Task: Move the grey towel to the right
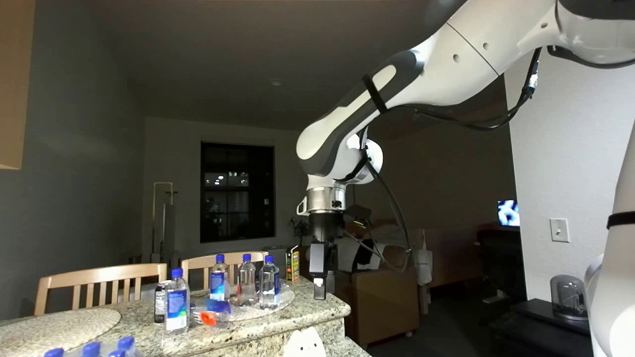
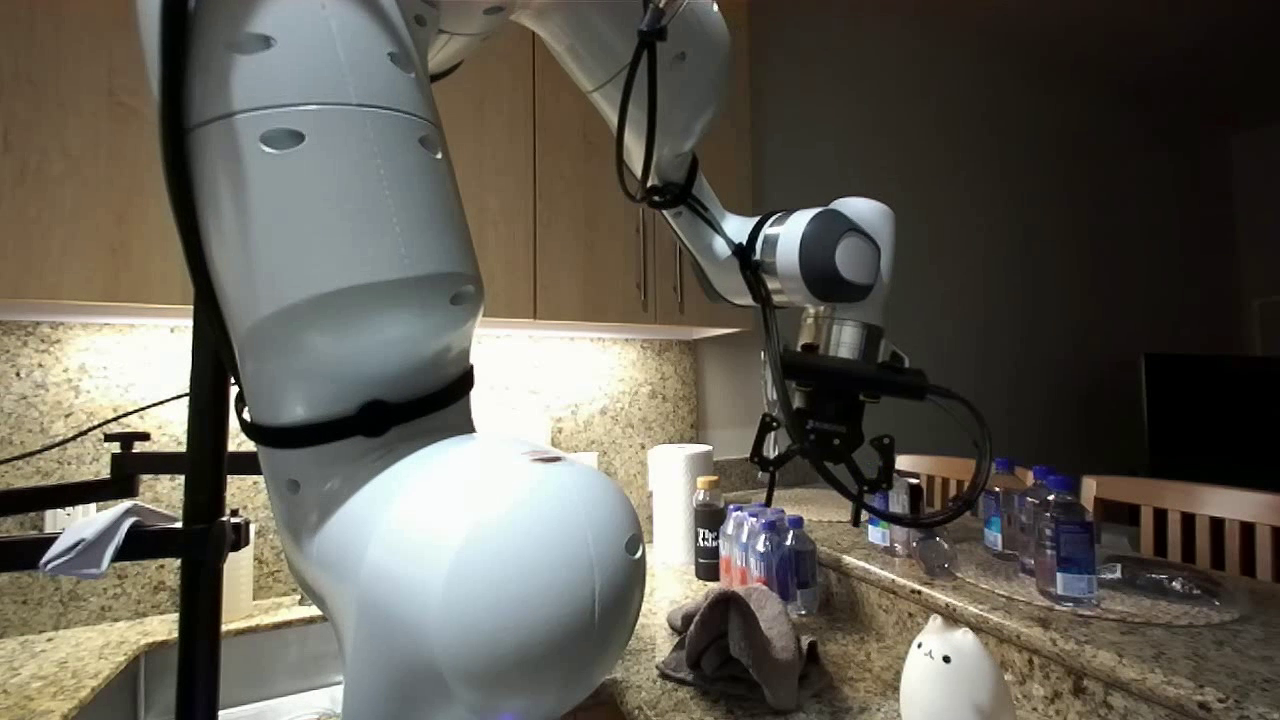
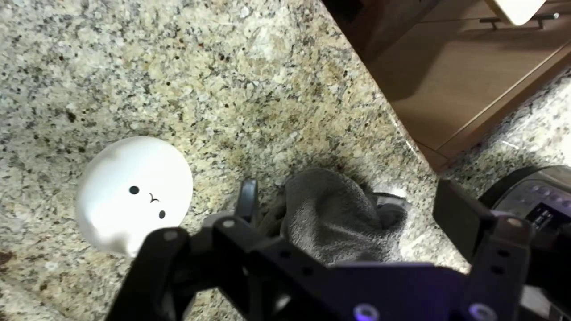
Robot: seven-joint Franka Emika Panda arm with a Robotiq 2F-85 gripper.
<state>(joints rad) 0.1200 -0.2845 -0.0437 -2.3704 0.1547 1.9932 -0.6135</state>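
The grey towel [image 2: 745, 640] lies bunched in a heap on the lower granite counter in an exterior view. It also shows in the wrist view [image 3: 339, 218], between the two spread fingers, its lower part hidden by the gripper body. My gripper [image 3: 354, 207] is open with nothing between its fingertips. In an exterior view the gripper [image 2: 815, 500] points down and hangs above the towel, apart from it. The gripper [image 1: 320, 292] also shows side-on in an exterior view, where the towel is out of view.
A white cat figure [image 2: 955, 675] stands beside the towel; it also shows in the wrist view [image 3: 138, 191]. A pack of blue-capped bottles [image 2: 762, 550] stands behind the towel, near a paper roll [image 2: 680, 500]. A raised granite ledge [image 1: 278, 322] carries several bottles. The counter edge [image 3: 379, 89] runs diagonally.
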